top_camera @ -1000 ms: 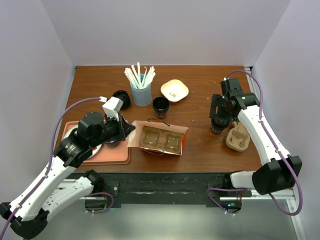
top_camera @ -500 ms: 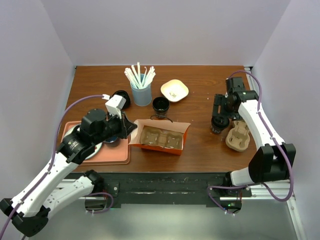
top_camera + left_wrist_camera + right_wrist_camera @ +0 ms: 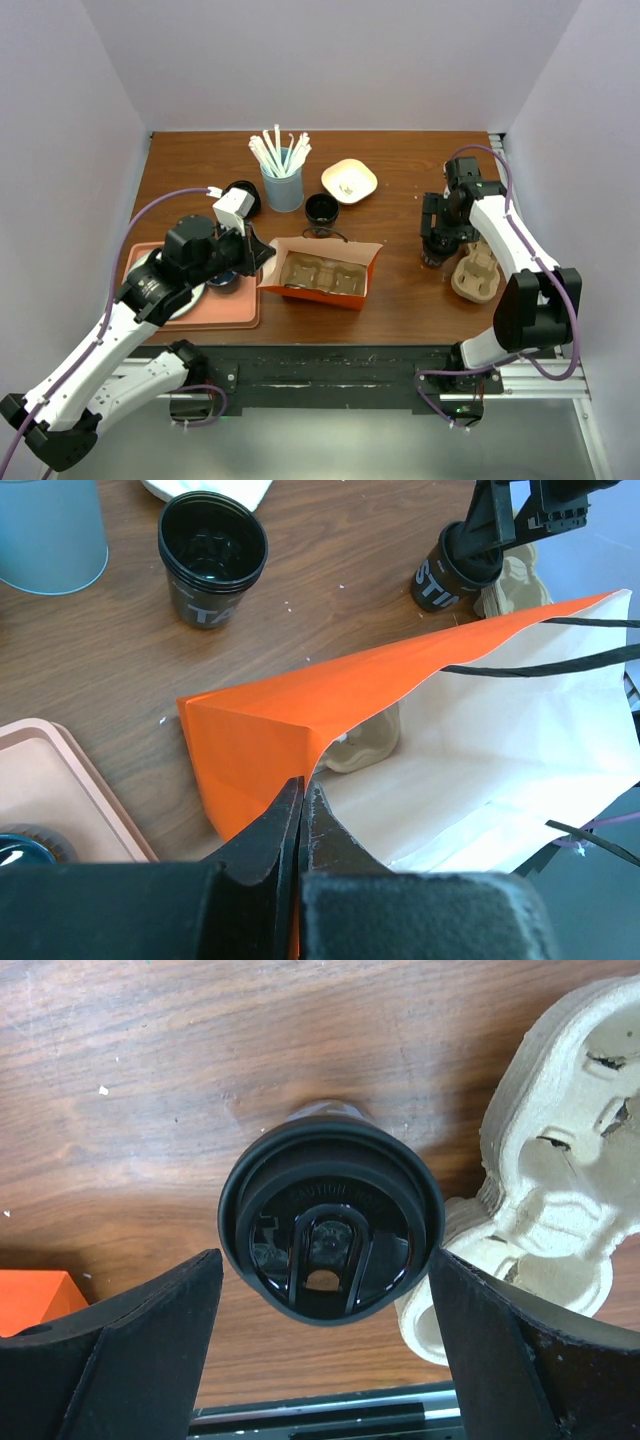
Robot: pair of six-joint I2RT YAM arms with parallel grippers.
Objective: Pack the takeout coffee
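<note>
The takeout coffee (image 3: 330,1222) stands upright at the right of the surface, between the right jaws, which are wide apart. The pulp carrier (image 3: 545,1150) sits just beside it; closing could snag it or tip the cup. The left jaws clamp the orange bag (image 3: 300,720).

To me the coffee cup (image 3: 330,1222) looked like glossy black plastic, the bag (image 3: 255,742) matt orange paper, the carrier (image 3: 560,1160) rough pulp, the surface (image 3: 150,1080) grained wood.

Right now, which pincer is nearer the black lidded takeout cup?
Right. The right pincer is open over the black lidded takeout cup, a finger on each side. The left pincer is off to its left, shut on the orange paper bag's edge.
</note>
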